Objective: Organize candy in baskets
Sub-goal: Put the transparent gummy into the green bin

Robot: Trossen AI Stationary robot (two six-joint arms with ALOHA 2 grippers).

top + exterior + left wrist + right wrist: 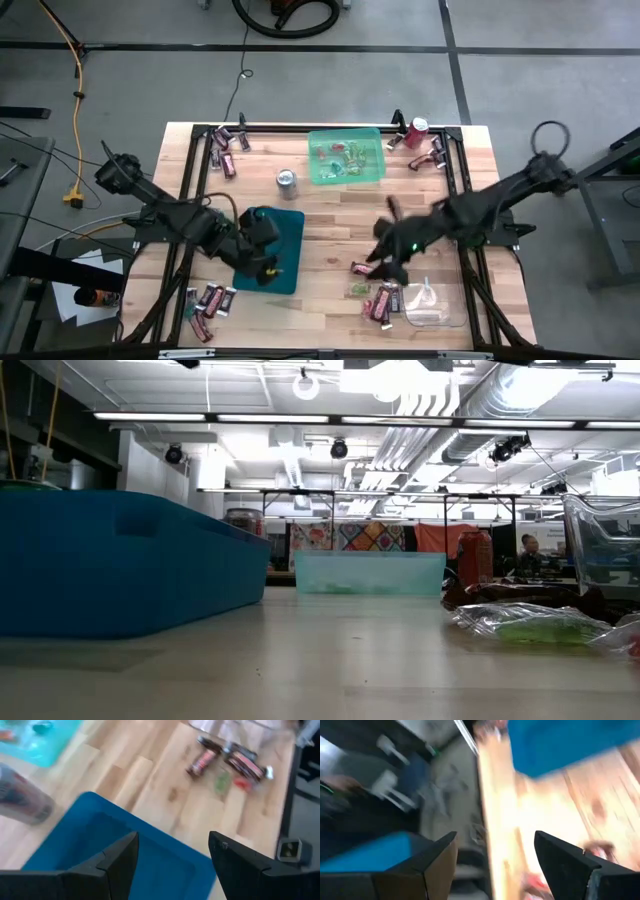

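Observation:
My left gripper (266, 243) (172, 840) hovers open over the dark teal basket (285, 235) (100, 850) (120, 560), with nothing between its fingers. My right gripper (384, 257) (495, 837) is open above the wood near a dark candy bar (360, 268), also empty; its wrist view is blurred. More candy (378, 298) (220, 762) lies on the table beside the clear basket (437, 306) (605, 545). The light green basket (347, 157) (370, 572) holds several candies. A green wrapped candy (540, 626) lies near the low camera.
A silver soda can (287, 180) (22, 795) stands left of the green basket, and a red can (417, 130) stands at the far right corner. Candy heaps lie at the far left (226, 150), far right (432, 156) and near left (207, 300). Dark frame rails (470, 270) border the table.

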